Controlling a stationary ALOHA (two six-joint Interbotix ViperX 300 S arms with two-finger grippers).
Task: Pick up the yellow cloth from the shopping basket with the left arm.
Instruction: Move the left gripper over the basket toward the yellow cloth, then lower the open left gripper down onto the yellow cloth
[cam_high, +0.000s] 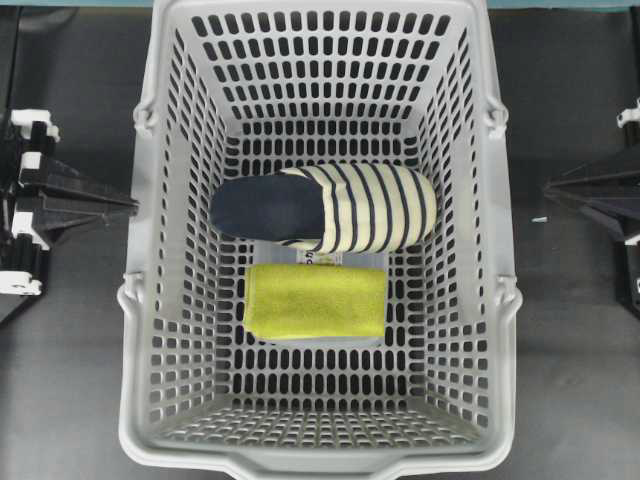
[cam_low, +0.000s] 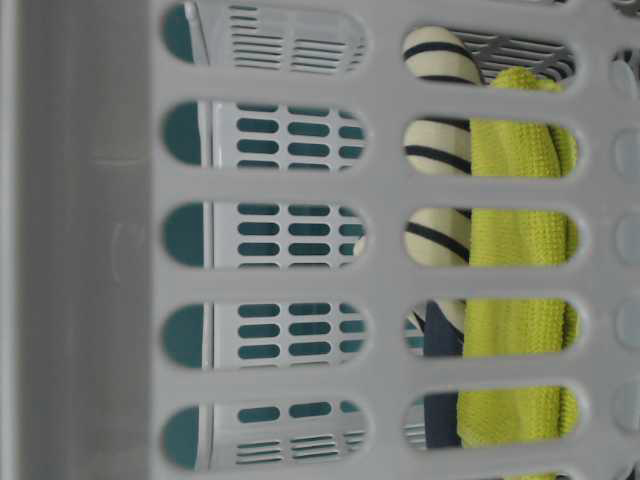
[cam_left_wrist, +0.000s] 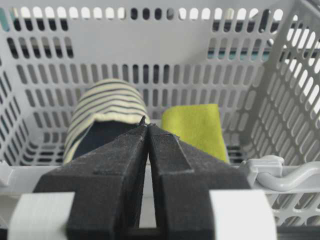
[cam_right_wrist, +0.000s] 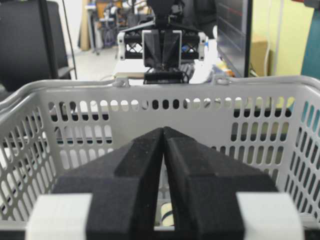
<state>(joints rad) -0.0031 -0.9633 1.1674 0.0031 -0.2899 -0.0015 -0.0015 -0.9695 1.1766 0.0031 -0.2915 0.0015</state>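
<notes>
the yellow cloth (cam_high: 316, 301) lies flat and folded to a rectangle on the floor of the shopping basket (cam_high: 140, 300), toward the basket's near end in the overhead view. it rests on a small clear box (cam_high: 318, 258), whose edge shows between the cloth and the striped slipper (cam_high: 325, 208). the slipper lies crosswise just beyond the cloth, its navy opening toward the left side of the bench (cam_high: 60, 400). the basket fills the middle of the dark bench.

the left hand (cam_high: 128, 206) waits outside the basket's left wall, its fingers pressed together to a point and holding nothing; from its own camera the tips (cam_left_wrist: 145, 125) aim over the rim at the slipper and cloth. the right hand (cam_high: 552, 187) sits outside the right wall, also pinched closed and empty, well apart from the cloth.
</notes>
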